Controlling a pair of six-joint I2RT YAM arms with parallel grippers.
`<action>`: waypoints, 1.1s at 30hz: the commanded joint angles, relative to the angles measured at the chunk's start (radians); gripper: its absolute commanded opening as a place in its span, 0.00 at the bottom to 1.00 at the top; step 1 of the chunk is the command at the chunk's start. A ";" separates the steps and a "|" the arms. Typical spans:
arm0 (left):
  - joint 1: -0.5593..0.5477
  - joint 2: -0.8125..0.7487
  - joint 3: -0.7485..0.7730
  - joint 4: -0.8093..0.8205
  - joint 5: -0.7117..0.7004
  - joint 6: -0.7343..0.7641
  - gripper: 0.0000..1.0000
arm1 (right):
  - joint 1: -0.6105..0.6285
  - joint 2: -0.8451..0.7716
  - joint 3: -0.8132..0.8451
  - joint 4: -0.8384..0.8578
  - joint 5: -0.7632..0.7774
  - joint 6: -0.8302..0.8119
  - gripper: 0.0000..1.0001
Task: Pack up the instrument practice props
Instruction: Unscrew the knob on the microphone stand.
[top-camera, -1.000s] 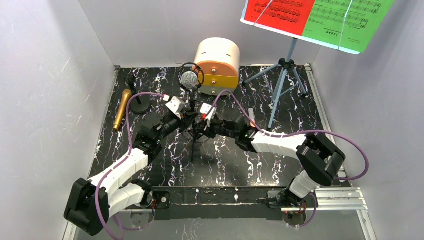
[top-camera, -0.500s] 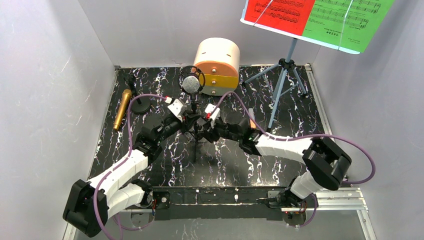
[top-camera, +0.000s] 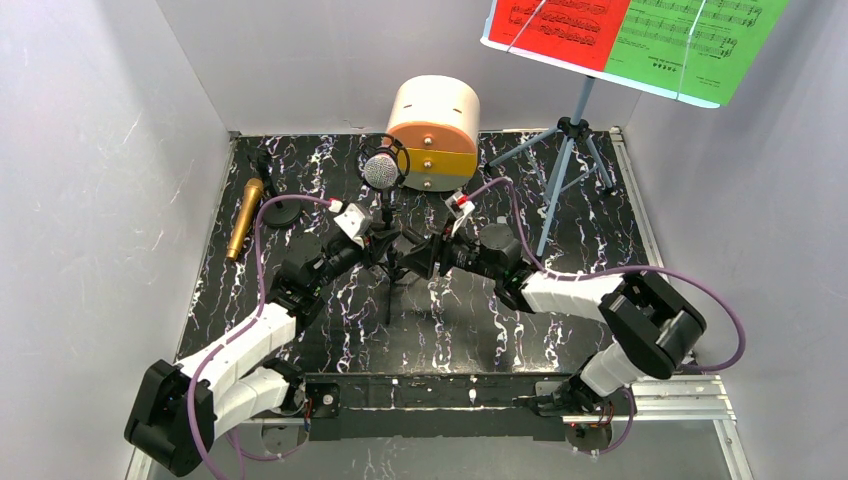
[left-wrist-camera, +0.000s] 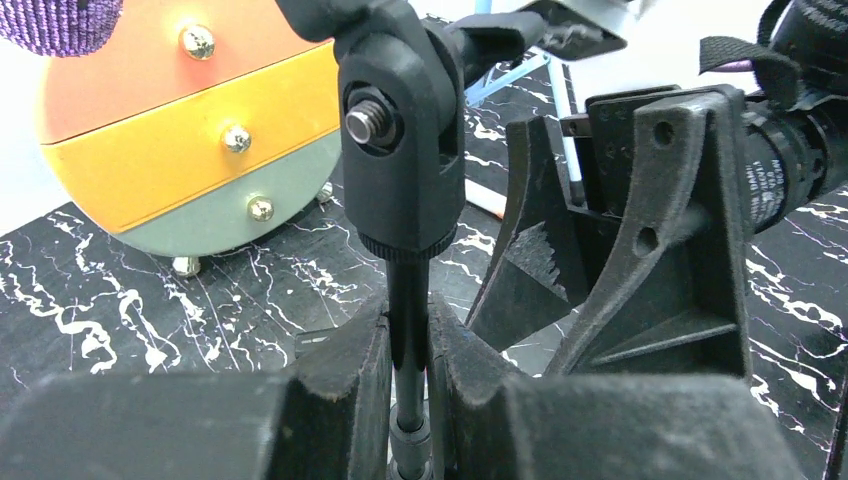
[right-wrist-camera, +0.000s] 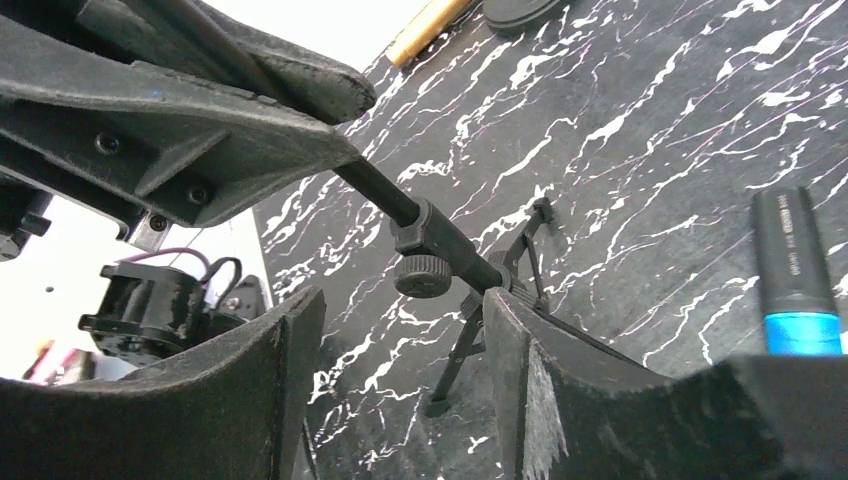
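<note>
The gold microphone (top-camera: 244, 220) lies left; silver-headed microphone (top-camera: 380, 170) stands on black tripod (right-wrist-camera: 432, 250); music sheets (top-camera: 560, 28) top pale-blue tripod (top-camera: 565, 160).

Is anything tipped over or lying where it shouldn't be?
Yes. The gold microphone lies flat at the table's left edge, beside a round black base. It looks odd because the silver-headed microphone is propped up off the table.

Black white-veined marble-look tabletop (top-camera: 450, 335), slim gold microphone (top-camera: 244, 220) lying near left edge, round black disc base (top-camera: 283, 211) beside it, small black microphone tripod (right-wrist-camera: 448, 255) mid-table, round cream-and-orange drawer cabinet (top-camera: 435, 120) at back, pale-blue tripod stand (top-camera: 565, 170) back right.
</note>
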 joint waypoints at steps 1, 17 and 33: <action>-0.006 0.027 -0.019 -0.077 -0.025 0.047 0.00 | -0.023 0.055 0.053 0.130 -0.100 0.149 0.67; -0.006 0.038 -0.004 -0.090 -0.020 0.047 0.00 | -0.043 0.173 0.116 0.170 -0.176 0.209 0.47; -0.006 0.056 0.004 -0.090 -0.011 0.039 0.00 | -0.050 0.208 0.165 0.122 -0.215 0.202 0.18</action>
